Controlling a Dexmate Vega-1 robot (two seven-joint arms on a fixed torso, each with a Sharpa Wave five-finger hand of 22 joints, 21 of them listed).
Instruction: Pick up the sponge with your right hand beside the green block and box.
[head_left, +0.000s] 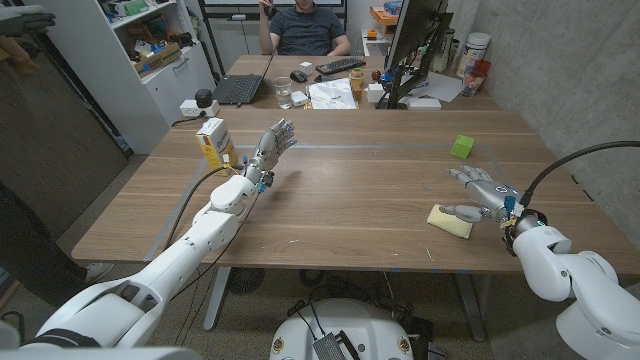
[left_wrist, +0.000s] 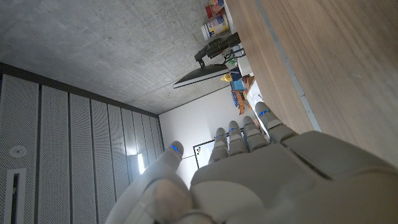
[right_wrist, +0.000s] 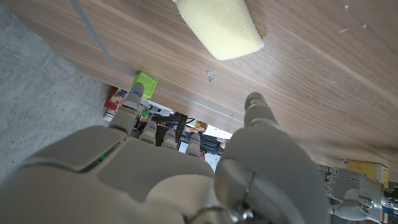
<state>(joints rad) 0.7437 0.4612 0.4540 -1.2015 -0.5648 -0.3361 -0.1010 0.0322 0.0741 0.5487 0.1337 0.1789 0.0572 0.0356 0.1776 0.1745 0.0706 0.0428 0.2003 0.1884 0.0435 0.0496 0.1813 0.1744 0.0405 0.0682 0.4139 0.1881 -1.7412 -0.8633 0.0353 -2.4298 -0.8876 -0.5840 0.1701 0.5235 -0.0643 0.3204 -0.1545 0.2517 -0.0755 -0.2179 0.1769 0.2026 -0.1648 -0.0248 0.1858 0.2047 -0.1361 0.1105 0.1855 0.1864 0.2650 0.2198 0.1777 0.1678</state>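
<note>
We keep our right hand (head_left: 482, 192) spread apart beside the sponge (head_left: 450, 220), ready to grasp it.

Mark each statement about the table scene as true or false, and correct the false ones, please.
1. The right hand grips the sponge. False: its fingers are apart and the sponge lies on the table beside it.
2. The green block stands beyond the right hand. True.
3. The left hand holds the yellow box. False: it is open beside the box.
4. A person sits behind the table. True.
</note>
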